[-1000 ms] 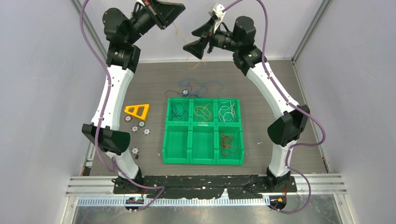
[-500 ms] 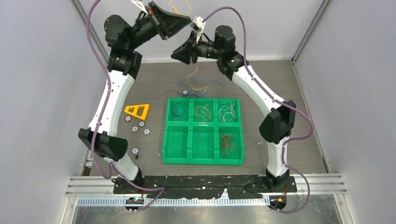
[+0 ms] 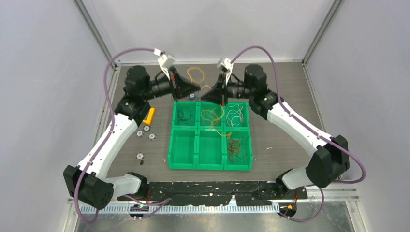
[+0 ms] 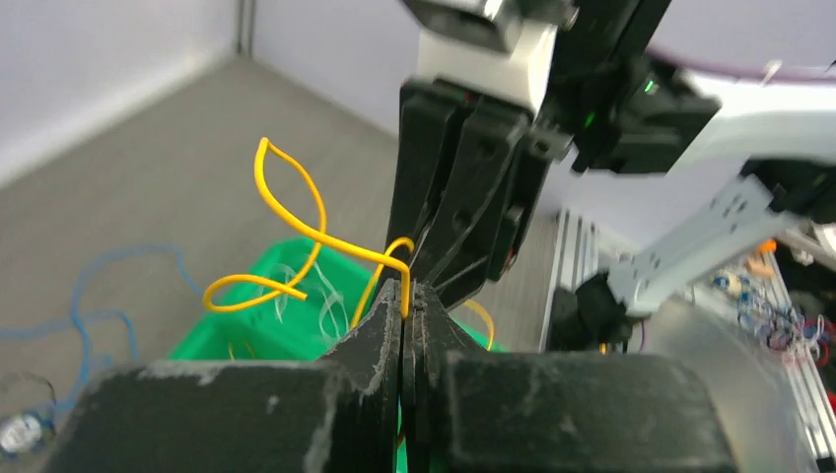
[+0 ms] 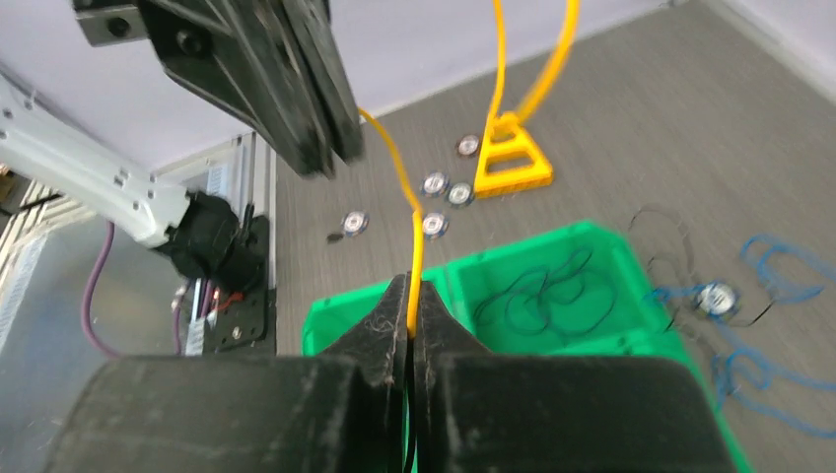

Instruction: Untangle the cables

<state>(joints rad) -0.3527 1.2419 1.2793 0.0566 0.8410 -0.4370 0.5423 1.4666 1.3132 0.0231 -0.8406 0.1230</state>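
Both pairs of jaws are pressed shut on one yellow cable [image 5: 418, 246], the left jaws and the right jaws nearly tip to tip above the back edge of the green bin [image 3: 210, 166]. A loop of that cable stands up behind the bin, and another strand trails down over its back middle compartment. That compartment holds a yellow-orange cable [image 3: 211, 116]. The back left one has a black cable [image 3: 183, 114], the back right one a white cable [image 3: 235, 115], and the front right one a red cable [image 3: 236, 149]. A blue cable [image 5: 789, 261] lies on the worktop [image 3: 285, 82] just behind the bin. An orange triangle [image 5: 511, 163] and small round discs [image 3: 145, 131] sit left of the bin.
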